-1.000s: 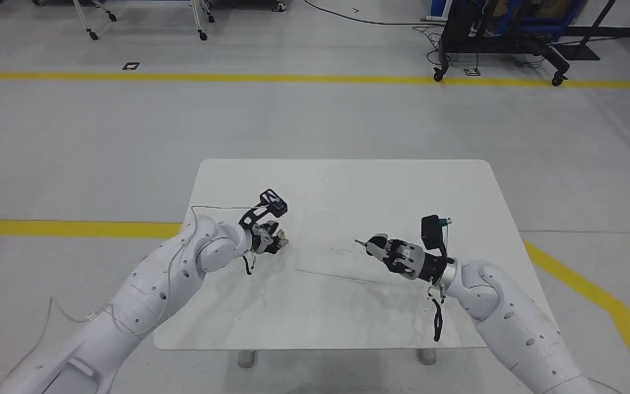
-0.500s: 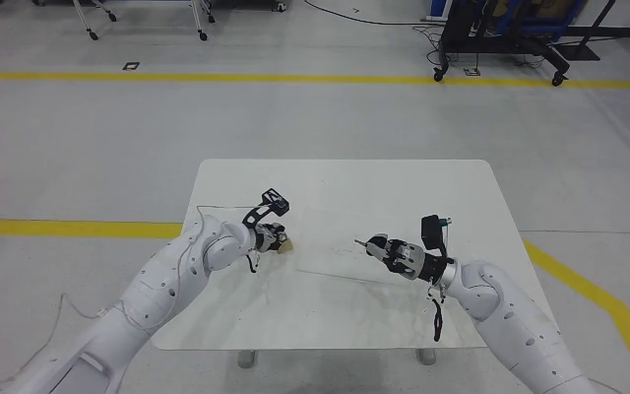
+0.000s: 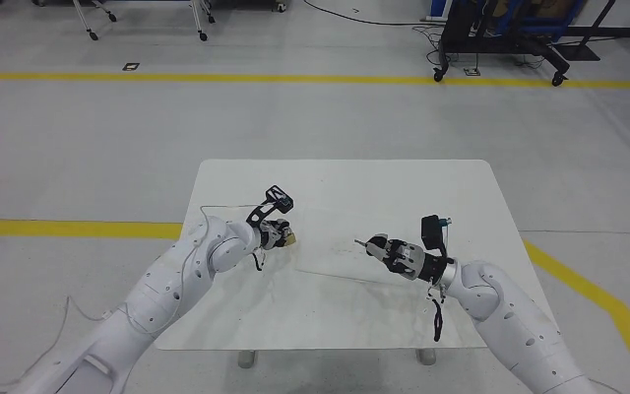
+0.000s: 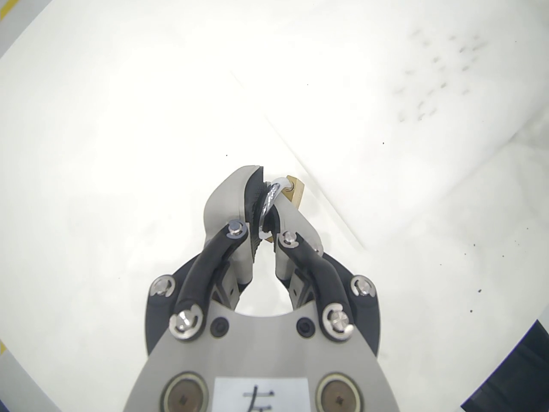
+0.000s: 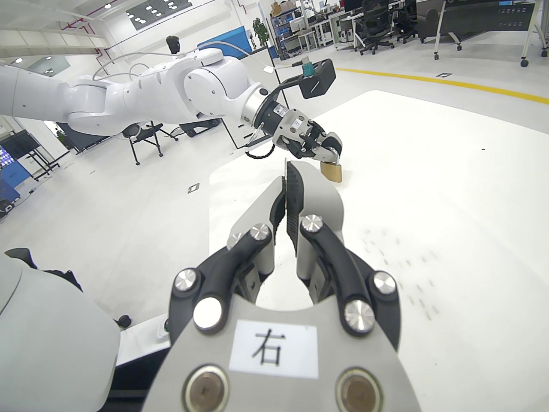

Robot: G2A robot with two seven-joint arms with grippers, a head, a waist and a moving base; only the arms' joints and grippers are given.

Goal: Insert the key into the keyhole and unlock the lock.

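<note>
A small brass padlock [image 3: 287,237] hangs by its silver shackle [image 4: 269,204] from my left gripper [image 3: 279,236], which is shut on the shackle left of the table's middle. The lock body [image 4: 296,192] points away from the wrist, low over the table top. My right gripper [image 3: 375,245] sits to the right, a short gap away, aimed at the lock. It is shut on the key [image 5: 285,168], a thin blade seen edge-on past its fingertips. In the right wrist view, the padlock [image 5: 333,171] hangs below the left gripper [image 5: 331,150], just beyond the key's tip.
The white table [image 3: 394,187] carries a faint crease line [image 4: 309,190] and a patch of small dark marks [image 5: 399,259]. Its near edge lies close under both forearms. Grey floor with yellow lines surrounds it.
The left arm has carried the padlock a little to the right and farther from the body, toward the key. The right arm with the key has stayed still.
</note>
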